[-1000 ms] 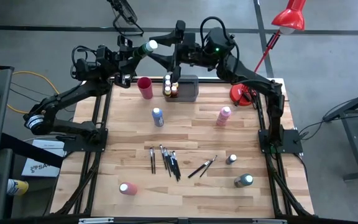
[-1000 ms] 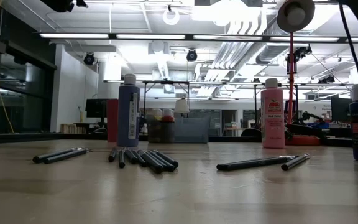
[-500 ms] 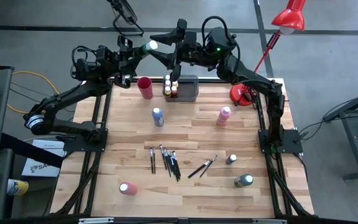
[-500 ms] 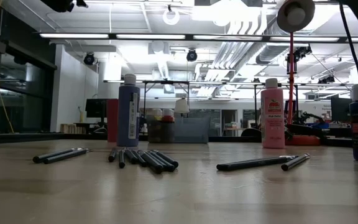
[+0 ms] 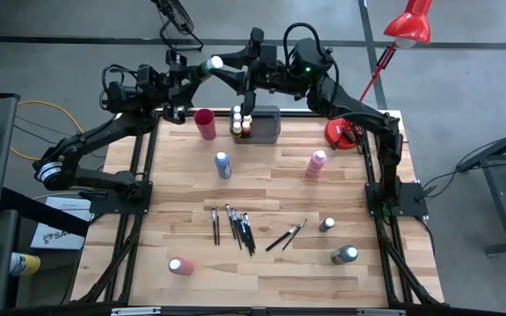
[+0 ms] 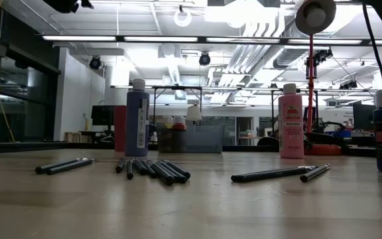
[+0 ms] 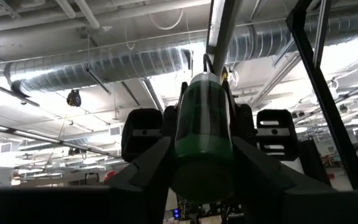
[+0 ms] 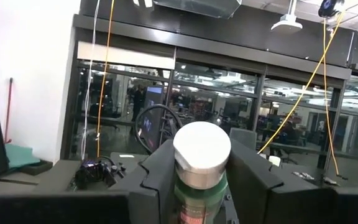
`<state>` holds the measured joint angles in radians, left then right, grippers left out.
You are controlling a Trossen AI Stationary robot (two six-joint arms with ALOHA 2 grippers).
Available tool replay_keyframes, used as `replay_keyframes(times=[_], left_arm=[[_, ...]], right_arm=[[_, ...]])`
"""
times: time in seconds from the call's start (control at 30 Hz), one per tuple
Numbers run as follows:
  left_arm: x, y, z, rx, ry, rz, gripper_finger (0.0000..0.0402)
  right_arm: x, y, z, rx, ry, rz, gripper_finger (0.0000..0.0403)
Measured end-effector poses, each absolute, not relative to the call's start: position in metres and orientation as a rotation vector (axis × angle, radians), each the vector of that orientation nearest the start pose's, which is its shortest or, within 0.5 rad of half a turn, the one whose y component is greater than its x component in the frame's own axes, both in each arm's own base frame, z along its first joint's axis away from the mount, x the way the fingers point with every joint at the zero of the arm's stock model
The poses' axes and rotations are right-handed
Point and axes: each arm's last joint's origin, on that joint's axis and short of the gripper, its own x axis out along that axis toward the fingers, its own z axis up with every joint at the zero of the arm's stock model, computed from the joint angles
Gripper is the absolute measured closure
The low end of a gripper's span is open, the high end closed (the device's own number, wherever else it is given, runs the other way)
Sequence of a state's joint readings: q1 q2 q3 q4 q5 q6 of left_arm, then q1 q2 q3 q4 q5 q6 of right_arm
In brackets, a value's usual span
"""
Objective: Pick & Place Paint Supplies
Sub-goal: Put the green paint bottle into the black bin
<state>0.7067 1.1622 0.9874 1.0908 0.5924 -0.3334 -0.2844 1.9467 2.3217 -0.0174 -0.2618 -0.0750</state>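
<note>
A green paint bottle (image 5: 206,68) with a white cap (image 8: 202,146) hangs in the air above the table's far left corner, between both grippers. My left gripper (image 5: 195,73) comes from the left and is shut on its base end. My right gripper (image 5: 225,68) comes from the right and is shut on its cap end. On the table a blue bottle (image 5: 223,164) and a pink bottle (image 5: 316,163) stand upright. Dark paintbrushes (image 5: 234,226) lie flat near the middle. My left gripper pinches the green bottle's body (image 7: 204,143) near its base between its two fingers, slanting upward from the table's left. The bottle is lifted clear and points away along the fingers. My right gripper pinches the bottle's body just below the white cap (image 8: 199,194) between its two fingers (image 8: 157,180). It comes roughly level from the table's right. The cap end faces back toward its wrist.
A red cup (image 5: 205,123) and a grey tray (image 5: 269,125) holding several bottles stand at the far edge, under the grippers. Two more brushes (image 5: 286,235), two bottles (image 5: 327,225) (image 5: 344,254) and a pink bottle (image 5: 180,265) occupy the near half. A red lamp base (image 5: 345,133) sits far right.
My right gripper's fingers, spread wide on either side of the bottle's cap end a second ago, have shut on it. Both arms and the bottle have stayed in place.
</note>
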Motion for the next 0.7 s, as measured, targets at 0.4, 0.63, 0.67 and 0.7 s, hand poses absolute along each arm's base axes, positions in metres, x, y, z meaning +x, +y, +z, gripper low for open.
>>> replay_keyframes(times=[0.4, 0.63, 0.67, 0.7], left_arm=[[0.186, 0.149, 0.412, 0.297, -0.393, 0.053, 0.0108], [0.175, 0.168, 0.391, 0.251, -0.176, 0.153, 0.0104], [0.173, 0.17, 0.39, 0.249, -0.164, 0.167, 0.0103], [0.173, 0.171, 0.389, 0.251, -0.154, 0.174, 0.0103]], right_arm=[[0.379, -0.122, 0.518, -0.067, -0.073, -0.351, 0.0294], [0.364, -0.154, 0.485, 0.028, 0.255, -0.638, 0.0294], [0.366, -0.158, 0.478, 0.049, 0.294, -0.64, 0.0294], [0.371, -0.161, 0.469, 0.069, 0.337, -0.64, 0.0294]])
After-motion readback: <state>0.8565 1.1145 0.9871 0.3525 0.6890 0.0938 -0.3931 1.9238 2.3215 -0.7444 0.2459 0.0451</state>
